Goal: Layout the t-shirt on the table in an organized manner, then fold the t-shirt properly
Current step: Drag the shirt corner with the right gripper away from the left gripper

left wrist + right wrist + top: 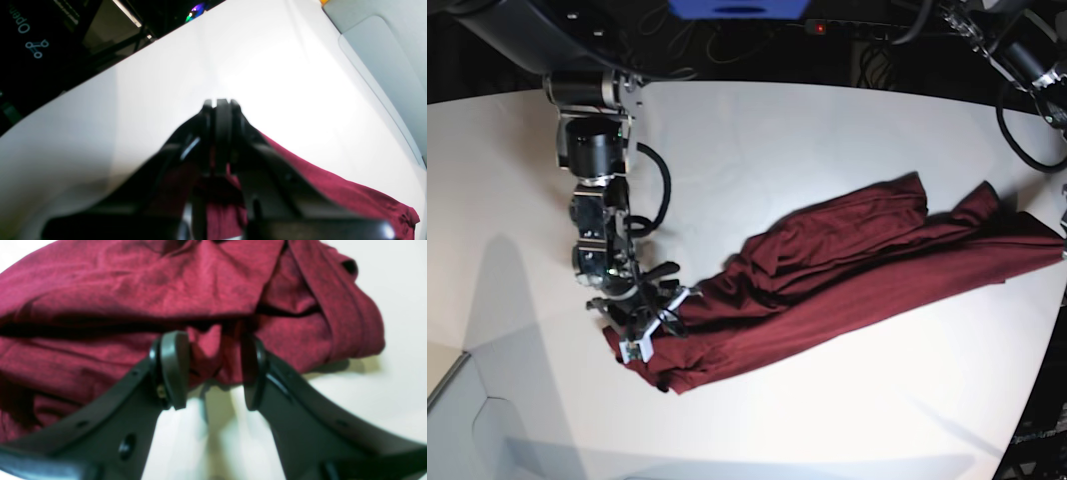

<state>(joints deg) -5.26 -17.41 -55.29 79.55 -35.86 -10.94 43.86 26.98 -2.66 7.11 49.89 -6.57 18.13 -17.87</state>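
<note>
The right gripper point(213, 373), jaws parted, straddles a bunched fold at the near end of the t-shirt point(847, 265), which stretches across the table point(807, 140) to the left gripper point(222, 110), clamped on its far end, mostly out of frame.

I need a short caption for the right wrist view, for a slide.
Open right claw at the edge of the crumpled t-shirt on the white table.

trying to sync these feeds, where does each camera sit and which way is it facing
Left wrist: on the left arm, looking along its shut left gripper across the table; the t-shirt trails beneath.
Right wrist: behind the open right gripper, facing bunched shirt.
Base: high, looking down at the table; right arm at image left.
All three share the shirt and the table.
</note>
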